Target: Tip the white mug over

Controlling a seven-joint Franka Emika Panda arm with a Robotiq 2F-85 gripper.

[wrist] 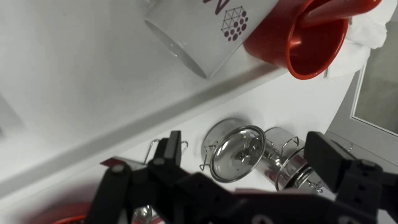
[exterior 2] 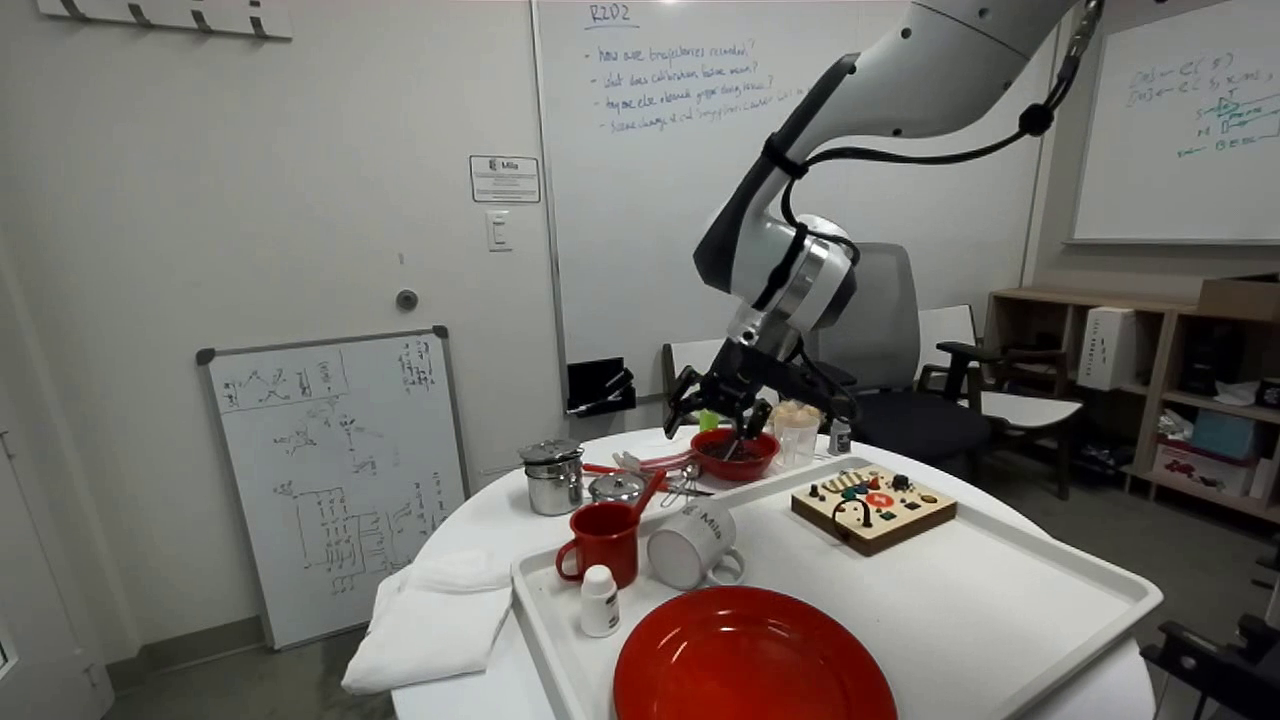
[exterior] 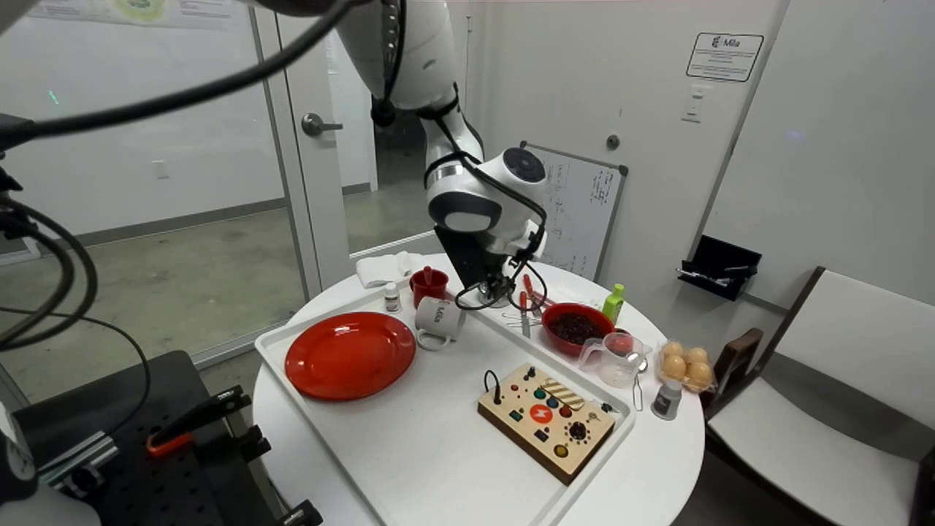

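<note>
A: White cylindrical ceramic mug (exterior: 445,325): where?

B: On its side, on the white rectangular tray (exterior: 409,431). In an exterior view, dial centred on the mug, its handle points to 6 o'clock.

A: Neighbours, same dial?

B: Glossy red mug (exterior: 424,290) with a red handle (exterior 2: 650,492) standing in it, 12 o'clock, just beside; touching or not, cannot tell. Small white capped bottle (exterior: 392,298), 10. Wide glossy red plate (exterior: 350,356), 8, near the white mug's handle. Light wooden box (exterior: 544,420) set with coloured buttons, between 4 and 5, well apart. Round red bowl (exterior: 561,343) holding dark bits, 3 o'clock, beyond the tray edge.

A: Black two-fingered gripper (wrist: 244,137)?

B: Fingers well apart in the wrist view. On the exterior dial it hangs at 2 o'clock, clear of the white mug.

A: In the way?

B: Wrist view, frame as dial: white mug at 12, cut by the top edge; red mug at 2. The tray's raised rim (wrist: 140,127) runs between white mug and fingers. Small lidded metal pot (wrist: 234,155) shows in the gap between the fingers; second shiny metal pot (wrist: 292,158) at 4, partly hidden by a finger.
</note>
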